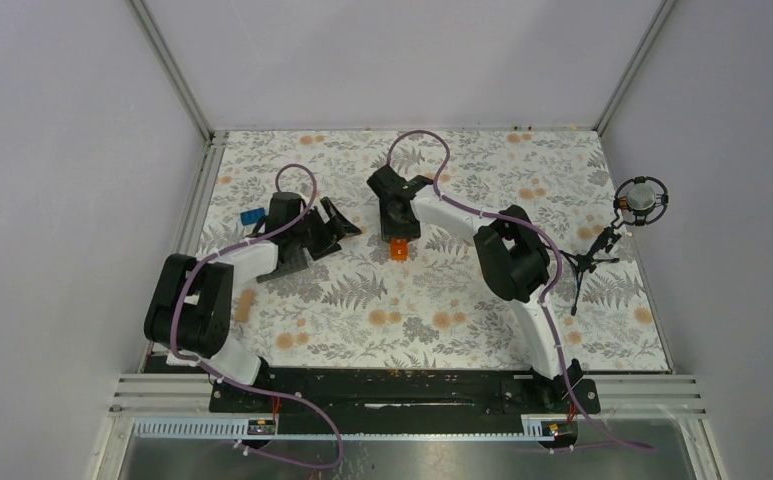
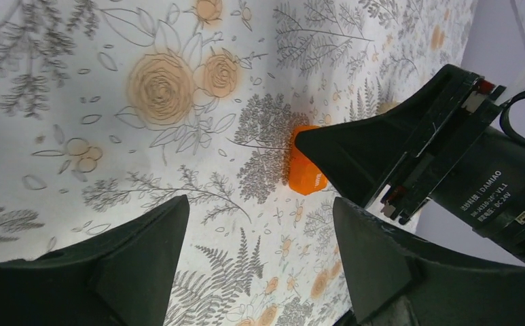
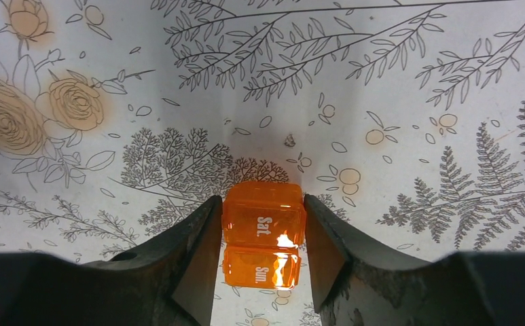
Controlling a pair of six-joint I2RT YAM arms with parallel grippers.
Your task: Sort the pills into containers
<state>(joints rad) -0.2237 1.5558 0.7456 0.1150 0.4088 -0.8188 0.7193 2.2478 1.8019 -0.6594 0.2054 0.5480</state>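
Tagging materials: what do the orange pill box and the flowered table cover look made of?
Pill box: translucent orange plastic, glossy; light glints through it and white day labels are printed on. Table cover: probably matte printed paper or vinyl; flat, no shine.

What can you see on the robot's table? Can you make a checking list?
Surface: flowery cloth, flat.
Job's things: orange box mid-table; tan block near left; pills, nothing seen.
Clutter: blue brick far left.
Grippers: left gripper open, empty; right gripper shut on the box.
Cables: purple cables loop up behind each gripper.
Surroundings: microphone on a tripod at the right; grey walls.
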